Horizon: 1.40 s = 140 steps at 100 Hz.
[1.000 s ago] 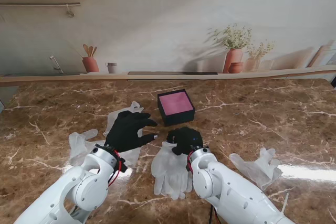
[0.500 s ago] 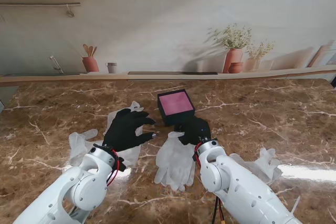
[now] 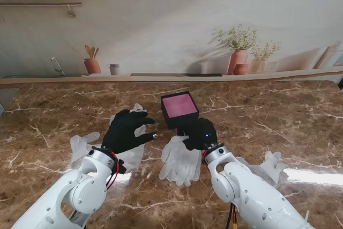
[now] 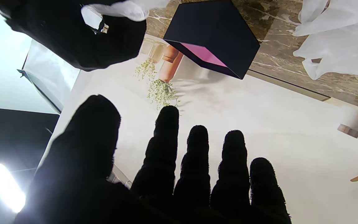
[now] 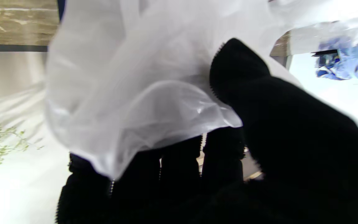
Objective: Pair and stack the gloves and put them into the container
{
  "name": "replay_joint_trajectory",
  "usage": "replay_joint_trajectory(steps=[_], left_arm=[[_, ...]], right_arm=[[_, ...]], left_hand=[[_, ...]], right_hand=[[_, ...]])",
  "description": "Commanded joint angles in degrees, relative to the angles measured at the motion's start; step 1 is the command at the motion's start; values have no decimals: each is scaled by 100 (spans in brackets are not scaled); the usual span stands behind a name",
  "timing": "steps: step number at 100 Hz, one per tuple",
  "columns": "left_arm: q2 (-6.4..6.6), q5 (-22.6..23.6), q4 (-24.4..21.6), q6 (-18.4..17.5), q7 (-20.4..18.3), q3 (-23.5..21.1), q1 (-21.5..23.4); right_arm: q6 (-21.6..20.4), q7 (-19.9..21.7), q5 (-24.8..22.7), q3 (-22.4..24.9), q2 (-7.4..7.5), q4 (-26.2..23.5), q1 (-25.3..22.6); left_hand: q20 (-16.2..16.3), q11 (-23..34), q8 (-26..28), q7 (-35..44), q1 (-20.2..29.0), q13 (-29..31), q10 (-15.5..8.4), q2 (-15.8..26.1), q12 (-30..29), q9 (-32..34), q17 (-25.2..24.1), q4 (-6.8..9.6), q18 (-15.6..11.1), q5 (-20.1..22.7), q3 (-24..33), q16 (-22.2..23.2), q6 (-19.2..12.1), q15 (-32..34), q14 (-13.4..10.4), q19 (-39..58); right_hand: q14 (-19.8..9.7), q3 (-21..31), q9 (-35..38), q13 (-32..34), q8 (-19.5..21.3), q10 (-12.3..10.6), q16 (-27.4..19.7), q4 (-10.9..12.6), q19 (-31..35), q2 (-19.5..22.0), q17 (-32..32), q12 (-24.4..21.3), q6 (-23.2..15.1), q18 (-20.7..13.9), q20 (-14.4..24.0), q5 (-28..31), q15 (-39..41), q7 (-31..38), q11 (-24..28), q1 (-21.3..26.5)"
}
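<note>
The right hand pinches the stacked translucent white plastic gloves beside the black square container with pink inside; the left hand hovers, fingers spread, holding nothing, on the brown marble table.

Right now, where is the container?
In the stand view the container sits mid-table, just beyond the right hand, right of the left hand.
</note>
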Motion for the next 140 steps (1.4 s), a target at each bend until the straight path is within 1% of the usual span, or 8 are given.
replay_joint_trajectory(steps=[1, 67, 78, 88, 108, 118, 132, 140], left_arm=[[-3, 8, -3, -17, -8, 11, 43], [1, 55, -5, -65, 22, 15, 65], [3, 52, -2, -61, 9, 12, 62], [6, 51, -12, -41, -12, 6, 68], [5, 57, -25, -31, -10, -5, 81], [5, 59, -32, -32, -4, -21, 90], [4, 63, -34, -51, 7, -40, 102], [2, 60, -38, -65, 21, -46, 110]], right_arm=[[-43, 28, -118, -107, 25, -29, -185], [-42, 660, 198, -240, 64, -383, -815], [-74, 1024, 353, -214, 88, -429, -857], [-249, 1332, 485, -77, 116, -552, -940], [-517, 2096, 446, 473, 254, -1273, -1335], [-671, 2228, 322, 778, 294, -1630, -1576], [-836, 2061, 270, 1080, 265, -1978, -1814], [-957, 1696, 123, 1124, 239, -1994, -1766]], left_hand=[[-56, -99, -64, -57, 91, -260, -53, 291, -70, -186, -22, 195, -217, -219, -208, -67, 34, -153, -265, -207], [16, -112, -36, 2, 284, -269, -49, 372, -82, -188, -23, 232, -204, -189, -421, -86, 28, -202, -299, -374], [27, -110, -34, 5, 303, -269, -44, 381, -81, -186, -26, 235, -189, -193, -439, -84, 22, -201, -287, -389], [39, -110, -32, 9, 312, -272, -54, 388, -80, -195, -24, 237, -183, -190, -454, -83, 23, -200, -290, -395], [66, -100, -26, 23, 306, -260, -47, 386, -75, -173, -21, 240, -164, -174, -489, -77, -1, -188, -282, -391], [74, -99, -23, 28, 310, -253, -34, 391, -74, -170, -20, 242, -166, -172, -496, -75, 0, -183, -284, -391], [84, -101, -20, 34, 314, -250, -48, 390, -76, -164, -19, 244, -157, -165, -508, -76, -14, -184, -287, -389], [89, -103, -19, 35, 320, -249, -51, 394, -76, -166, -16, 246, -164, -165, -510, -76, -6, -184, -290, -384]], right_hand=[[-99, 45, 166, 17, -61, -22, 138, 116, 264, -69, 76, 47, 23, -74, 127, 22, 174, 104, 113, -149], [-47, 243, 353, 359, -206, 69, 125, 63, 499, -281, 578, -75, 76, -109, 5, 113, 294, 183, 152, -224], [90, 53, 159, 161, -671, 160, -288, 60, 161, 211, 346, -543, 397, -4, -256, -260, -523, -121, -362, -1024], [178, -440, -147, -119, 289, 238, -739, 1048, -248, 1321, -31, -1471, 837, 26, -411, -52, -1449, -2122, -810, -2292], [166, -2096, -753, -712, 341, 282, -983, 1420, -680, 2348, -569, -1985, 932, -97, -435, -777, -2137, -3038, -1332, -2866], [169, -2080, -786, -760, 338, 304, -1026, 1580, -754, 2321, -615, -2106, 878, -108, -449, -732, -2225, -3031, -1429, -3143], [176, -2059, -492, -575, 412, 304, -992, 1570, -657, 2381, -517, -2107, 805, -52, -413, -316, -2105, -2763, -1293, -2890], [84, -2548, -377, -518, 420, 173, -928, 1600, -633, 2325, -570, -1993, 710, -17, -396, -103, -1951, -2477, -1107, -1734]])
